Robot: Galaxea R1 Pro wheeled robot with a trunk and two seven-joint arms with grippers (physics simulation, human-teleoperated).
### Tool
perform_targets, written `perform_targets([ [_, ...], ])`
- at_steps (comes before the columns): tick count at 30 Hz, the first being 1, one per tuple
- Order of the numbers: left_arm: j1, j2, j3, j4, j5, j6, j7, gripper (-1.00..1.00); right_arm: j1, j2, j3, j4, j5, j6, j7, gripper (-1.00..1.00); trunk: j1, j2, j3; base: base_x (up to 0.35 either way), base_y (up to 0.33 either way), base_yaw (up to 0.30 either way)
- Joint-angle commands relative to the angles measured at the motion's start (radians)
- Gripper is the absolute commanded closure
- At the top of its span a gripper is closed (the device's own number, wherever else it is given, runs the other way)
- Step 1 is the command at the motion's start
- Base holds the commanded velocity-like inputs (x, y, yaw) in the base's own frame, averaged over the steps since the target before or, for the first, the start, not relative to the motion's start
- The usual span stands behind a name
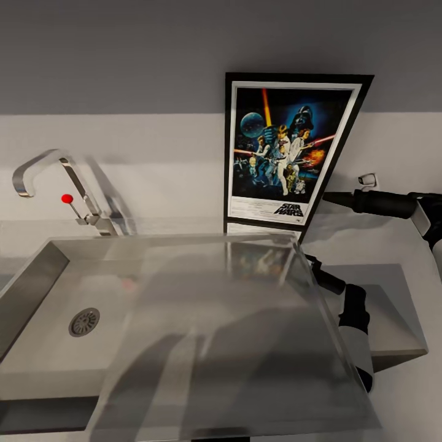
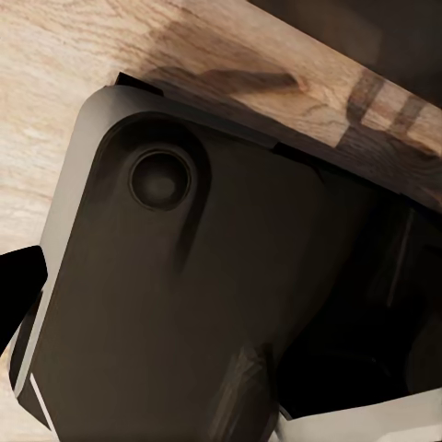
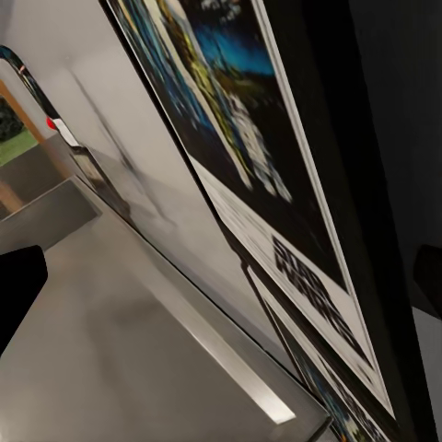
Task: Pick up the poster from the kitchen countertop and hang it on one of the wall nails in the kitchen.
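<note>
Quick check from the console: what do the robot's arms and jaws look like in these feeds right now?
In the head view, the right arm is a matte black tube narrowing to the right gripper, with a white-edged joint at the frame's edge. Lower down, another link has black jointed segments running into a glossy white shell. In the right wrist view, two black fingertips show, smooth and unmarked. No cables are visible.

The black-framed Star Wars poster (image 1: 288, 150) stands upright on the grey tabletop (image 1: 362, 242), leaning against the wall behind the sink.

Ahead of me a wall (image 1: 123, 55), grey above and white below (softly lit); wooden floor (image 2: 55, 83) beneath.
</note>
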Motion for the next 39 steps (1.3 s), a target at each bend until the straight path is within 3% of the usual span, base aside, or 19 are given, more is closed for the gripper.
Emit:
perform_targets([
  [1, 0.0, 0.0, 0.004, -0.001, -0.003, -0.003, -0.005, -1.0, -0.001, 0.0, -0.004, 0.0, 0.003, 0.011, 0.004, -1.0, 0.0, 0.0, -0.001, 0.0, 0.0, 0.0],
  [39, 0.0, 0.0, 0.004, -0.001, -0.003, -0.003, -0.005, -1.0, -0.001, -0.001, -0.004, -0.001, 0.003, 0.011, 0.004, -1.0, 0.0, 0.0, -0.017, 0.0, 0.0, 0.0],
])
